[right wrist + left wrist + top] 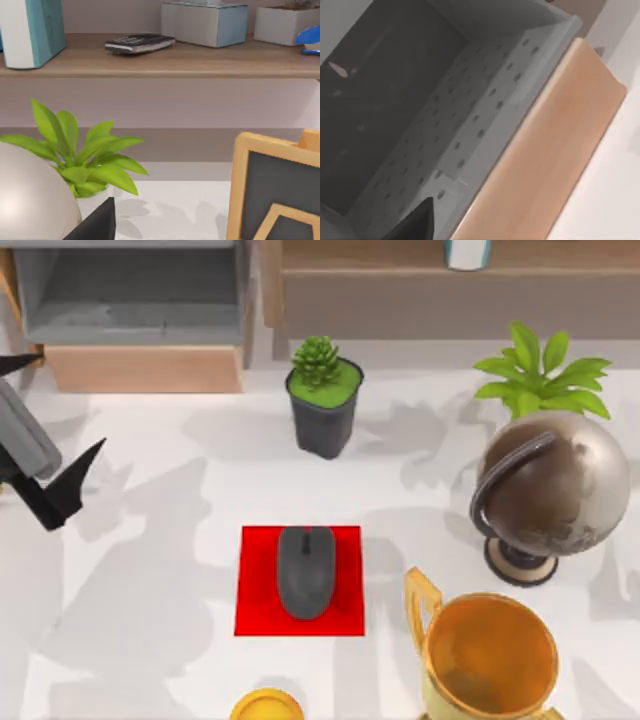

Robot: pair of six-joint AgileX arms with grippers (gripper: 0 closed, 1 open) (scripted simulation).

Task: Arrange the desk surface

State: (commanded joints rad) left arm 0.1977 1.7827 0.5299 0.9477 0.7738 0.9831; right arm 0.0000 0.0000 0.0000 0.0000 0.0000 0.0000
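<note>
The broad white marbled counter [150,570], the surface to be arranged, spans the top view beneath every object. At its right, a bronze globe on a dark stand [548,490] is set before a leafy green plant [535,375]; a golden trophy cup [488,655] occupies the near right corner. A grey open drawer with a light wooden front [140,310] is seen at far left, presumably to receive items. The left gripper [40,430] is held before it, fingers spread wide and empty. A dark grey computer mouse [306,570] is seated on a red square mat [255,615], with a potted succulent [324,405] behind. Whether the right gripper [97,225] is spread cannot be told.
</note>
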